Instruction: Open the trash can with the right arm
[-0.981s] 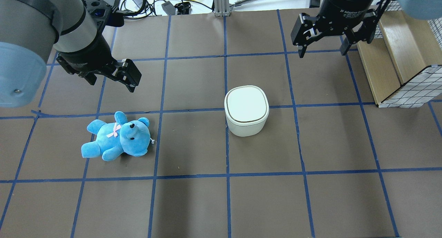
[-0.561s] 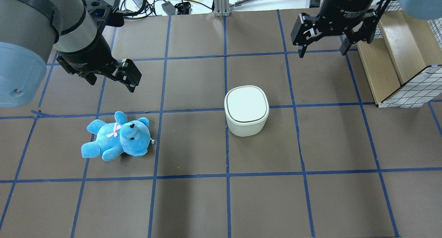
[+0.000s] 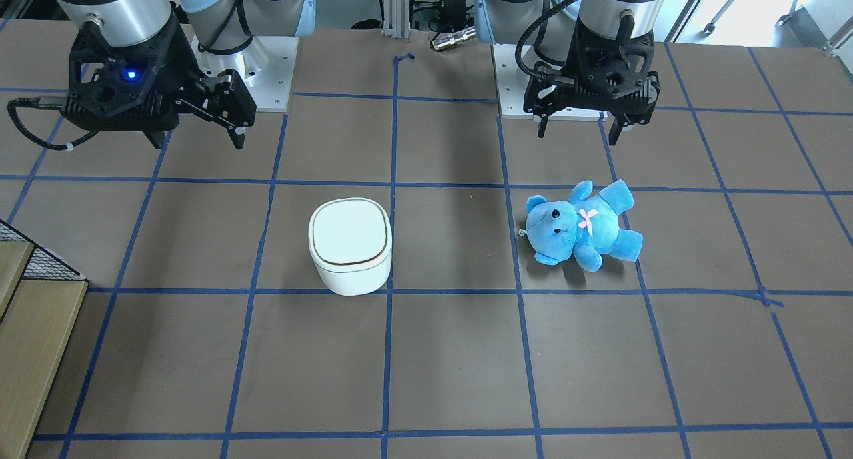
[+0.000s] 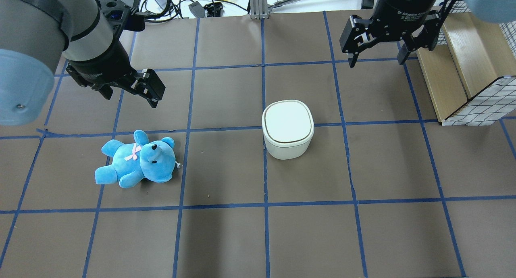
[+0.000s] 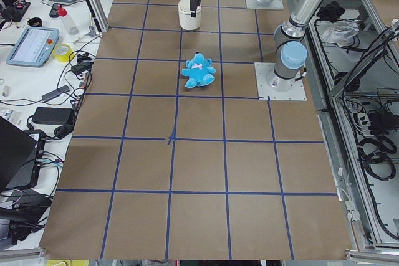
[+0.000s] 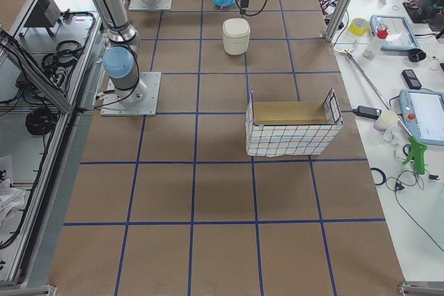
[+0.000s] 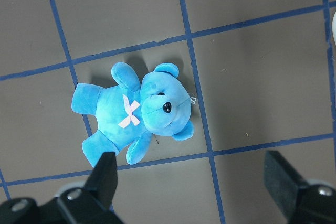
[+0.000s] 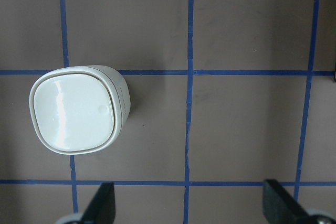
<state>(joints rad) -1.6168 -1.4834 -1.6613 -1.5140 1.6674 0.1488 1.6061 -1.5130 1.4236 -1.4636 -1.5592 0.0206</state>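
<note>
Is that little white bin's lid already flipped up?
No, in the overhead view the lid lies flat and shut on the trash can, and the right arm's tool hangs apart from it.

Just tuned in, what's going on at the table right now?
Nothing is being held. The trash can stands with its lid shut. The right gripper hangs above the table with its fingers open, well apart from the can and not touching it. The left gripper hangs open near the blue teddy bear, which lies on the table.
</note>
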